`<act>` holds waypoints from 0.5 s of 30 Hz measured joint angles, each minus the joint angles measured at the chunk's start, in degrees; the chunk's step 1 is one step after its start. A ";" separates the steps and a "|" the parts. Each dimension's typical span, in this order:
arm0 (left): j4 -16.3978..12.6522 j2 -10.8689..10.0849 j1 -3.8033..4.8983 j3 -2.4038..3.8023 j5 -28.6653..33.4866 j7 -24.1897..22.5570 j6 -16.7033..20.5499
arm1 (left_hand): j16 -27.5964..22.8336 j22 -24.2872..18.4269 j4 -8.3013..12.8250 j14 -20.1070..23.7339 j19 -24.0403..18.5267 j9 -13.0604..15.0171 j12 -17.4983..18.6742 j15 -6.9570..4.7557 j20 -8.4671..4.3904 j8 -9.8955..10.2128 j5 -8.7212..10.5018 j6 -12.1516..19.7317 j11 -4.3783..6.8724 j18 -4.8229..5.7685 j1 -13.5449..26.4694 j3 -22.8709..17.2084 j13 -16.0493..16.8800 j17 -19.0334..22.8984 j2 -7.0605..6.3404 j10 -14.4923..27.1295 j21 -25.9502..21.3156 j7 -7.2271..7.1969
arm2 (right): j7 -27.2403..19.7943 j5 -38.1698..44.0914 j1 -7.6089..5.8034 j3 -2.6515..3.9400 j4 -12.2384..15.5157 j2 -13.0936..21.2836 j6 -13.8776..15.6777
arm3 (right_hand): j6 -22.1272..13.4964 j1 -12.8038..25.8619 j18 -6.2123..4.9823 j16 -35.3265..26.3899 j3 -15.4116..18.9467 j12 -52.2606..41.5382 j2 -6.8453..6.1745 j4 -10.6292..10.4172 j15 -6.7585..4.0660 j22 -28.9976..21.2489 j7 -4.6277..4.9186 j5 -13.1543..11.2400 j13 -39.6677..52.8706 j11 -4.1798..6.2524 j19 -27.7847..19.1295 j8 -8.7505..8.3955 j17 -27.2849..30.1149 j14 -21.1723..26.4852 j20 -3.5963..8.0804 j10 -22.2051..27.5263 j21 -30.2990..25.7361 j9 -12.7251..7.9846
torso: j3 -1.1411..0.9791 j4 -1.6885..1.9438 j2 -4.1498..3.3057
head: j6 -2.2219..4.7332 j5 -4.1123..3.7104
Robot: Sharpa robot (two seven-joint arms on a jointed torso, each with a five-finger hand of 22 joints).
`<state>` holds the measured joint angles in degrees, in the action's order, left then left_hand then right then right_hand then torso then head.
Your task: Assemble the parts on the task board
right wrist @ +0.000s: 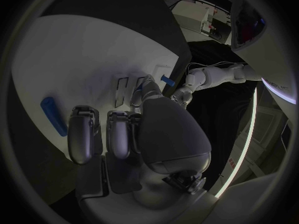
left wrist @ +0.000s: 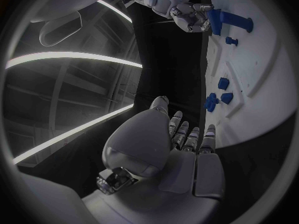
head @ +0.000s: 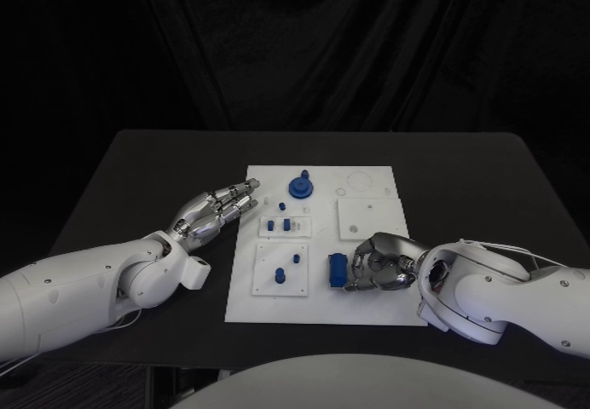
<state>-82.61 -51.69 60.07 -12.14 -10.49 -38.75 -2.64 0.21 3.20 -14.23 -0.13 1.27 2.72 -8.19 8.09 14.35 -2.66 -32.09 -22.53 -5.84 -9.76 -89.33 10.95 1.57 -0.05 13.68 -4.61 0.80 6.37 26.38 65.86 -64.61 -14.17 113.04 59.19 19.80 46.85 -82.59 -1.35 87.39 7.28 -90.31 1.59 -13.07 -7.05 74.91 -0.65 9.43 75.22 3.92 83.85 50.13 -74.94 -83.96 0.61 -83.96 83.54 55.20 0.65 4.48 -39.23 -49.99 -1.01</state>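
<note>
Nearest to the robot, the right hand (head: 378,264) is held well above the near part of the task board (head: 369,302), fingers curled in toward an upright-lying long blue part (head: 336,269). From the head view the fingertips look right against that part's side, and the left wrist view shows the same thing, the hand (left wrist: 181,10) bunched up next to the long blue piece (left wrist: 227,21). Whether it's actually gripping it or just touching, I honestly can't tell, the fingers hide the contact.

Just left of that, on the near-left raised square of the board, there are two small blue parts (head: 279,275), one a bit farther up (head: 297,256) than the other. Both are standing apart from each other.

Moving out, the left hand (head: 219,207) hovers at the left edge of the board, fingers stretched out flat and slightly spread, holding nothing. The fingertips reach over the board's left edge near the far corner.

Mid-board there's a small rectangle inset with a pair of little blue parts (head: 280,226) side by side, plus a tiny blue peg (head: 281,205) just beyond it.

Farthest out, a bigger round blue part with a knob (head: 301,185) stands near the board's far edge, well apart from both hands. All this sits on the black table (head: 492,187).
</note>
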 measured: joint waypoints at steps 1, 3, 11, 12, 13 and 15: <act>0.00 0.00 0.00 0.00 0.00 0.00 -0.01 | 0.00 0.00 0.00 0.00 0.00 0.00 0.00 0.00 0.00 0.00 0.00 0.00 0.00 0.00 0.00 0.00 0.00 0.00 0.00 0.00 0.00 0.00 | 0.00 0.01 0.02 0.00 -0.01 -0.01 -0.05 | 0.00 -0.01 0.00 0.00 0.10 0.04 0.01 0.10 0.00 0.00 0.00 -0.20 0.00 0.00 0.00 0.00 0.00 0.00 0.00 0.00 0.00 0.00 | 0.00 0.00 0.00 | 0.00 0.03; 0.00 -0.01 0.00 0.00 0.00 0.00 -0.04 | 0.00 0.00 0.00 0.00 0.00 0.00 0.00 0.00 0.00 0.00 0.00 0.00 0.00 0.00 0.00 0.00 0.00 0.00 0.00 0.00 0.00 0.00 | 0.03 0.09 0.16 0.00 -0.12 -0.07 -0.39 | 0.00 -0.16 0.00 0.00 0.13 0.13 -0.13 0.13 0.00 0.00 0.00 -0.44 0.00 0.00 0.00 0.00 0.00 0.00 0.00 0.00 0.00 0.00 | 0.00 0.00 0.00 | 0.00 0.05; 0.00 -0.04 -0.01 0.00 0.00 0.03 -0.14 | 0.00 0.00 0.00 0.00 0.00 0.00 0.00 0.00 0.00 0.00 0.00 0.20 0.00 0.00 0.00 0.00 0.00 0.00 0.00 0.00 0.00 0.20 | 0.06 0.22 0.51 0.00 -0.21 -0.19 -1.12 | 0.00 -0.51 0.00 0.00 0.13 0.13 -0.05 0.13 0.02 0.00 0.00 -1.27 0.00 -0.02 0.00 0.00 0.00 0.01 0.00 0.02 0.00 0.06 | 0.00 0.00 -0.03 | 0.00 0.08; 0.00 -0.04 -0.01 0.00 0.00 0.03 -0.16 | 0.00 0.00 0.00 0.00 0.00 0.00 0.00 0.00 0.00 0.00 0.00 0.21 0.00 0.00 0.00 0.00 0.00 0.00 0.00 0.00 0.00 0.20 | 0.05 0.24 0.52 -0.01 -0.13 -0.14 -1.12 | 0.00 -0.51 0.00 0.00 0.13 0.13 -0.05 0.13 0.03 0.00 0.00 -1.27 0.00 -0.02 0.00 0.00 0.00 0.01 0.00 0.02 0.00 0.06 | -0.01 0.00 -0.03 | 0.00 0.08; -0.01 -0.04 -0.01 0.00 0.00 0.03 -0.17 | 0.00 -0.01 0.00 0.00 0.00 0.00 0.00 0.00 0.00 0.00 0.00 0.21 0.00 0.00 0.00 0.00 0.00 0.00 0.00 0.00 0.00 0.20 | 0.03 0.25 0.53 -0.01 -0.06 -0.09 -1.12 | 0.00 -0.51 0.00 0.00 0.13 0.13 -0.05 0.13 0.03 0.00 0.00 -1.27 0.00 -0.03 0.00 0.00 0.01 0.01 0.00 0.03 0.00 0.06 | -0.01 0.00 -0.03 | 0.00 0.08; -0.02 -0.04 -0.01 0.00 0.00 0.04 -0.18 | 0.00 -0.01 0.00 0.00 0.00 0.00 0.00 0.00 0.00 0.00 0.00 0.21 0.00 0.00 0.00 0.00 0.00 -0.01 0.00 0.00 0.00 0.20 | 0.00 0.27 0.53 -0.01 0.15 0.09 -1.12 | 0.00 -0.51 0.00 0.00 0.13 0.13 -0.05 0.13 0.03 0.00 0.00 -1.27 0.00 -0.03 0.00 0.00 0.01 0.01 0.00 0.03 0.00 0.06 | -0.01 0.00 -0.03 | 0.00 0.08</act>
<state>-82.63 -51.73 60.06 -12.14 -10.49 -38.71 -2.82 0.21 3.20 -14.23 -0.13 1.27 2.72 -8.19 8.09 14.35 -2.66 -32.09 -22.32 -5.84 -9.76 -89.33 10.95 1.57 -0.06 13.68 -4.61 0.80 6.57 26.39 66.13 -64.08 -14.17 113.19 59.28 18.67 46.84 -83.11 -1.35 87.39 7.42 -90.18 1.53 -12.94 -7.02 74.90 -0.65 8.17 75.22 3.89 83.85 50.13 -74.93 -83.95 0.61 -83.93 83.54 55.27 0.65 4.48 -39.25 -49.99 -0.93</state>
